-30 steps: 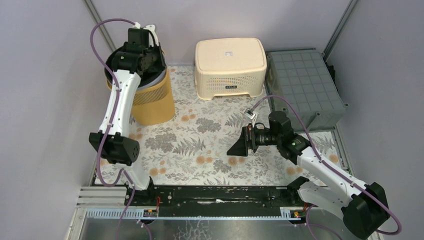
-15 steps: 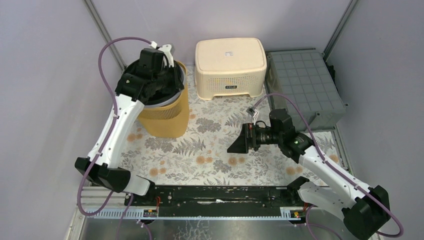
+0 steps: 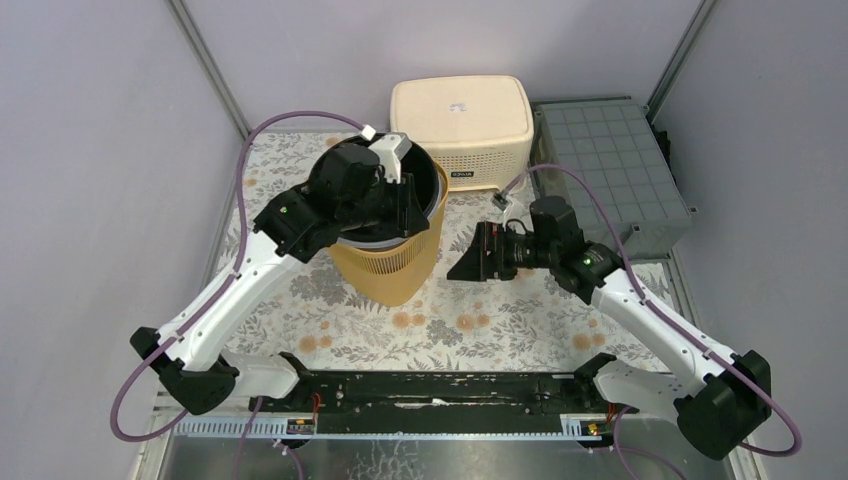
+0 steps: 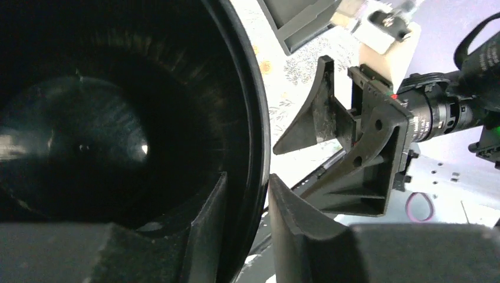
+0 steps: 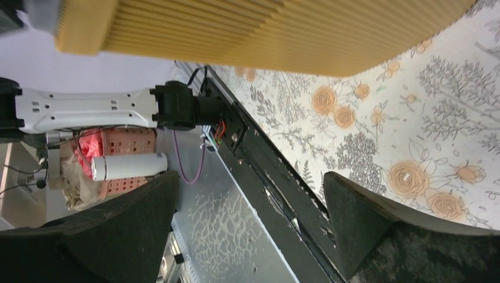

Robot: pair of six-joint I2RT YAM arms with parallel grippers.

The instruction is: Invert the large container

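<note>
The large container [image 3: 385, 268] is a yellow ribbed bin with a black inner liner. It leans slightly at the middle of the floral mat. My left gripper [image 3: 405, 195] reaches over its top and is opening at its right rim. In the left wrist view the black rim [image 4: 255, 118] runs between the two fingers of that gripper [image 4: 247, 177], one inside the bin and one outside. My right gripper [image 3: 468, 265] hovers open just right of the bin, pointing at it with nothing between its fingers. The right wrist view shows that gripper [image 5: 250, 194] under the ribbed wall [image 5: 265, 29].
A cream perforated basket [image 3: 460, 120] sits upside down at the back. Beside it on the right is a grey crate [image 3: 605, 175], also inverted. The floral mat [image 3: 500, 320] covers the table. A black rail [image 3: 430, 390] runs along the near edge between the arm bases.
The left arm has carried the yellow bin from the back left corner to the middle of the mat. The right gripper has barely moved, staying open.
</note>
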